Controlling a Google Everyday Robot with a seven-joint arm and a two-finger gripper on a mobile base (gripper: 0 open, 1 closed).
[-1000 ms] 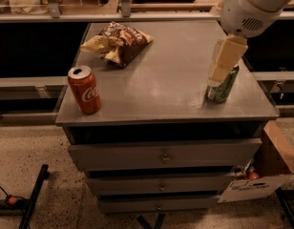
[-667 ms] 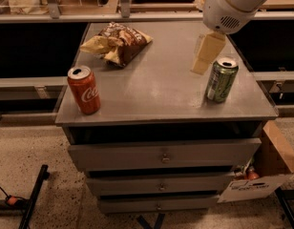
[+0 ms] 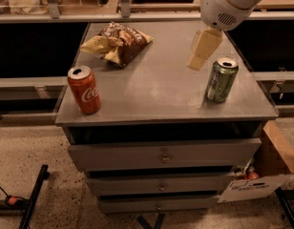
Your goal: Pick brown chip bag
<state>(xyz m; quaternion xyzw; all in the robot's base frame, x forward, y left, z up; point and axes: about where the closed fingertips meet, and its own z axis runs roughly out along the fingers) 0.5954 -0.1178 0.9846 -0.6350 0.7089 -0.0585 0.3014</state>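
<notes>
The brown chip bag (image 3: 119, 43) lies crumpled at the far left of the grey cabinet top (image 3: 156, 85), dark brown with pale yellow-tan ends. My gripper (image 3: 202, 49) hangs from the white arm (image 3: 228, 4) above the right half of the top. It is just up and left of the green soda can (image 3: 222, 79) and well right of the bag. It holds nothing that I can see.
A red cola can (image 3: 84, 89) stands near the front left corner. The cabinet has several drawers (image 3: 163, 156) below. A cardboard box (image 3: 276, 161) sits on the floor at the right. A shelf rail (image 3: 137, 15) runs behind the cabinet.
My gripper has moved left and slightly back, from in front of the green can to a spot beside it, uncovering the can. The bag and both cans have not moved.
</notes>
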